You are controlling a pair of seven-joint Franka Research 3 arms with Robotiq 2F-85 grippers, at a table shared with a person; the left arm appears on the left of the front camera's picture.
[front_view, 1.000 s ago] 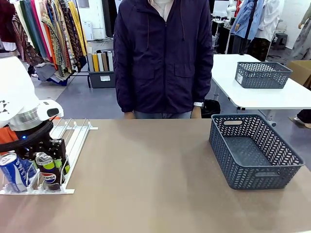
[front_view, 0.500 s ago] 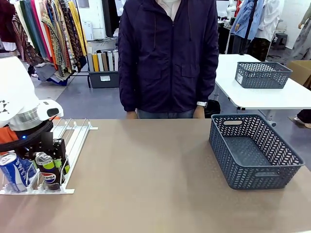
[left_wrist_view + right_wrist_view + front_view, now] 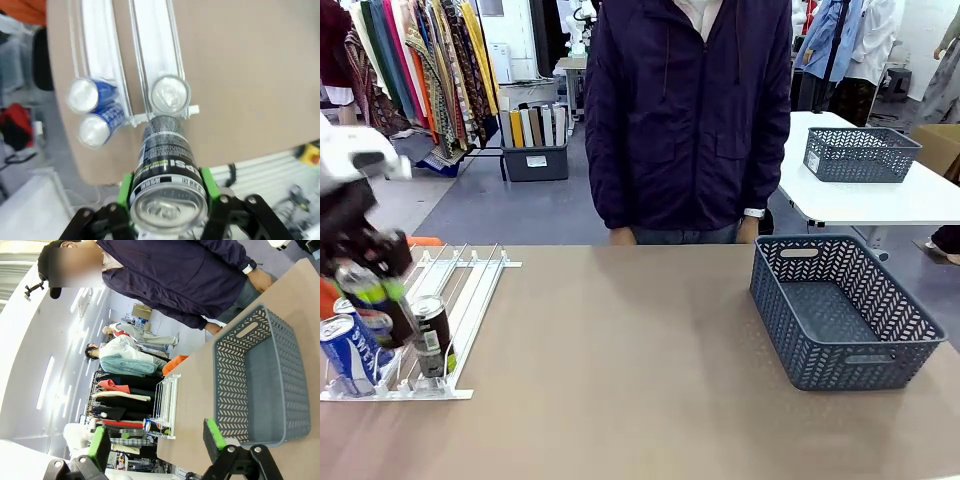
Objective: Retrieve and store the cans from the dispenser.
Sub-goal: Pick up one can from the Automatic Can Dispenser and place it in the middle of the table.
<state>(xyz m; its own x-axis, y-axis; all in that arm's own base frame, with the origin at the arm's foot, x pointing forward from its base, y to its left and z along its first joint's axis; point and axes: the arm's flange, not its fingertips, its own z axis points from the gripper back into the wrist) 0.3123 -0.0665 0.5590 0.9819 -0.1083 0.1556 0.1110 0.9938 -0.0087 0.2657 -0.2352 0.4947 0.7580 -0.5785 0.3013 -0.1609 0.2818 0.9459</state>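
Observation:
My left gripper (image 3: 370, 265) hangs above the white dispenser (image 3: 470, 290) at the table's left, shut on a black can with a green band (image 3: 360, 288). In the left wrist view the black can (image 3: 165, 150) sits between the green pads (image 3: 125, 189) of my left gripper (image 3: 167, 192). Below it another silver-topped can (image 3: 170, 94) stands at the front of a dispenser lane (image 3: 152, 40), beside two blue cans (image 3: 82, 95). From the front, that black can (image 3: 432, 335) and the blue cans (image 3: 345, 352) stand at the front lip. My right gripper (image 3: 156, 441) is open and holds nothing.
A dark grey lattice basket (image 3: 895, 345) stands on the table's right side, seen too in the right wrist view as the basket (image 3: 227, 390). A person in a dark jacket (image 3: 690, 120) stands at the far edge. A second table with a basket (image 3: 860, 152) lies behind.
My left gripper has risen up and to the left, lifting the black can out of the dispenser. Another black can now stands at the lane's front. The person has shifted to the right.

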